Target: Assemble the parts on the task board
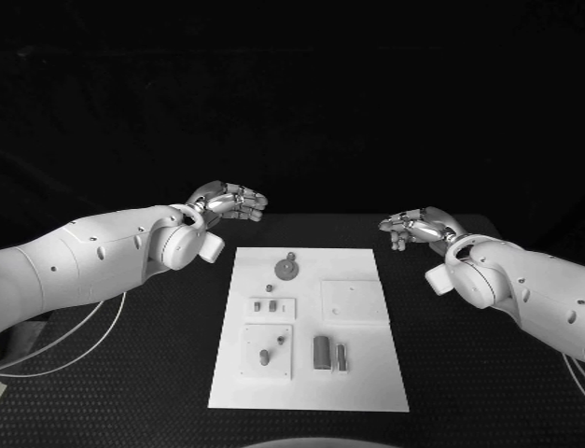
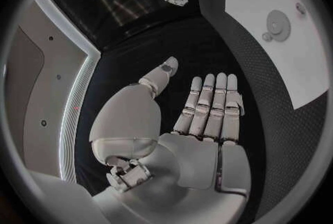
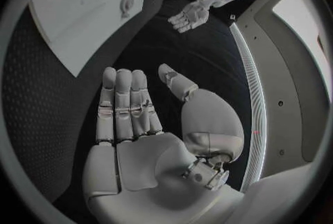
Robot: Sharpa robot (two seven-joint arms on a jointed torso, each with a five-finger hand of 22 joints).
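The task board (image 1: 309,329) lies mid-table, its small parts (image 1: 328,353) resting on it, perhaps in shallow recesses. Left hand (image 1: 228,203) and right hand (image 1: 417,225) hover beyond its far corners, fingers apart, holding nothing.

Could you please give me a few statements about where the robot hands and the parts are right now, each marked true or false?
1. The left robot hand holds one of the parts. False: it is empty, its fingers extended, hovering off the task board.
2. The right robot hand holds nothing. True.
3. The round disc part lies on the far end of the task board. True.
4. Both robot hands press on the task board. False: each hovers beyond a far corner of it, over the black table.
5. Two upright cylindrical parts stand side by side near the near end of the task board. True.
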